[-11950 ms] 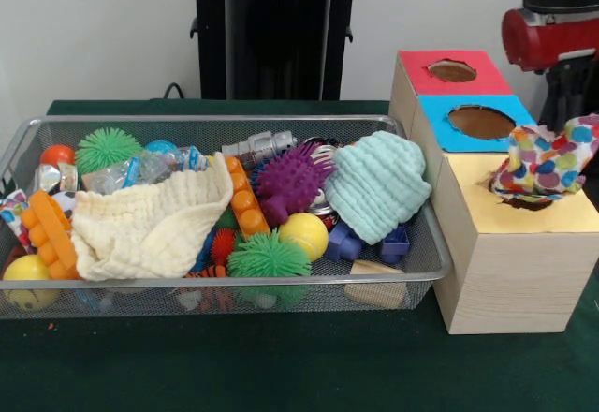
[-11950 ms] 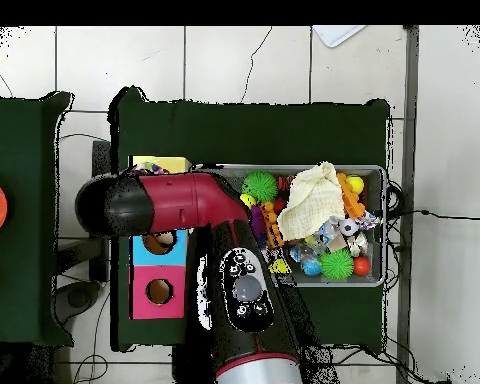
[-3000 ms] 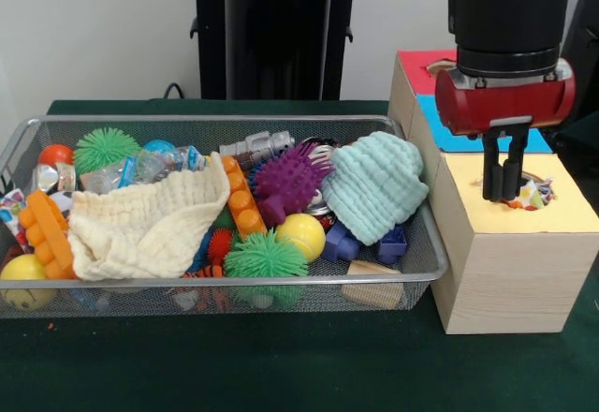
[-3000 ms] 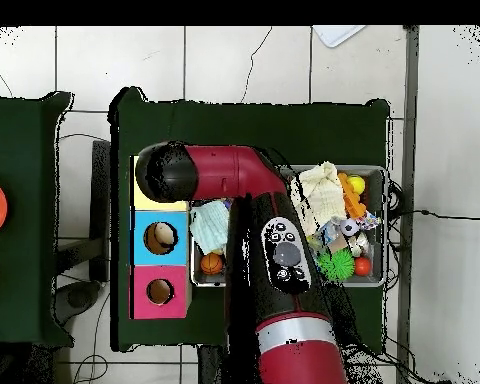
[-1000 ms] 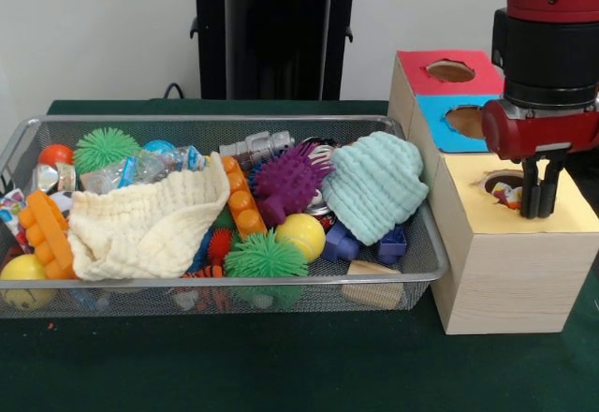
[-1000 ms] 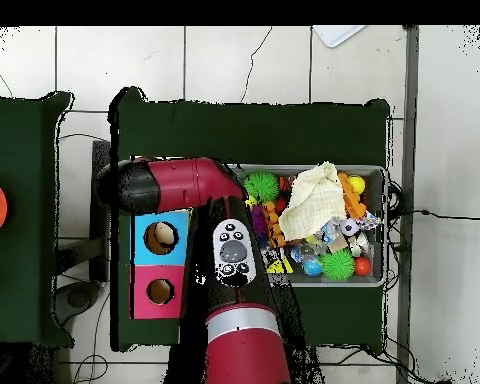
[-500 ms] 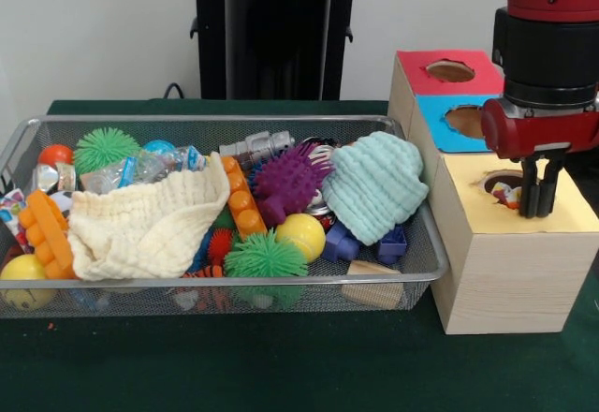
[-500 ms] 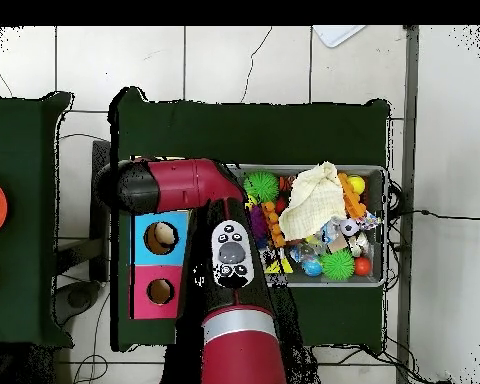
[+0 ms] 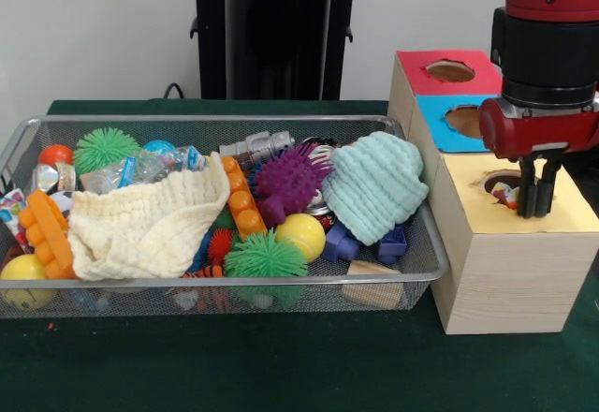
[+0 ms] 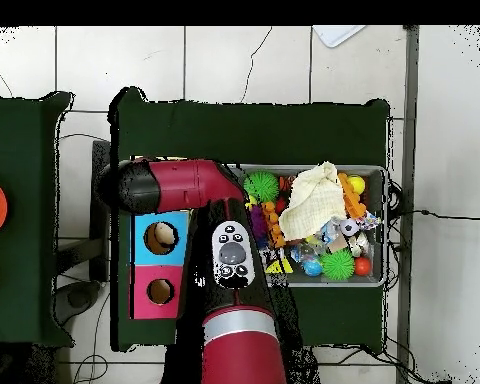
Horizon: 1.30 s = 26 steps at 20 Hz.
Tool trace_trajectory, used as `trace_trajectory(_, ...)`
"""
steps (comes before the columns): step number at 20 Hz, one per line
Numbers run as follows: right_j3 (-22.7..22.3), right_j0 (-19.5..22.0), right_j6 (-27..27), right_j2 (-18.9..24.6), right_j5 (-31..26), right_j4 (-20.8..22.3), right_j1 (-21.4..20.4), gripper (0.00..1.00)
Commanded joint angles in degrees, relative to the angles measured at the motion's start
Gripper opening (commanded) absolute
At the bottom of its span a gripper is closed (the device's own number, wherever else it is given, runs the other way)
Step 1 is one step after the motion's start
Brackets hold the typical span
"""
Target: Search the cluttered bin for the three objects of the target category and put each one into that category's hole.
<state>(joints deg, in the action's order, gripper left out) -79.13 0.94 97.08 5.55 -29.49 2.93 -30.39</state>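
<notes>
Hovering gripper [image 9: 538, 213], fingers nearly closed, empty, over yellow box [image 9: 524, 243] | overhead: arm [image 10: 199, 190] hides both

Arm [image 10: 199, 190] hides yellow hole overhead; cloth [image 9: 506, 192] mostly sunk.

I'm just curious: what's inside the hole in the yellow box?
In the yellow box's hole, a bit of spotted, multicoloured cloth shows at the rim. The end effector hides part of the opening, and the box's depths are out of sight.
</notes>
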Motion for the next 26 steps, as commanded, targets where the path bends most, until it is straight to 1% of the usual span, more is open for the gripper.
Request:
trace_trajectory(1, -6.8, 1.5, 8.5, -2.7, -8.4, -0.1, 2.4, 0.00)
trace_trajectory(4, -7.6, 1.7, 8.1, -2.5, -8.6, -0.1, 1.7, 0.00)
trace_trajectory(7, -7.1, 1.8, 7.9, -2.2, -6.7, 0.1, 2.8, 0.00)
trace_trajectory(11, -7.3, 1.4, 8.1, -2.4, -7.8, -0.1, 2.7, 0.00)
trace_trajectory(14, -8.7, 1.2, 7.8, -2.4, -9.3, -0.3, 1.6, 0.00)
trace_trajectory(21, -9.4, 1.0, 7.9, -1.5, -7.2, -0.4, 2.2, 0.00)
trace_trajectory(25, -9.7, 0.3, 8.1, -1.6, -8.7, -0.7, 2.0, 0.00)
trace_trajectory(26, -10.7, 0.1, 8.4, -1.6, -8.6, -0.7, 1.4, 0.00)
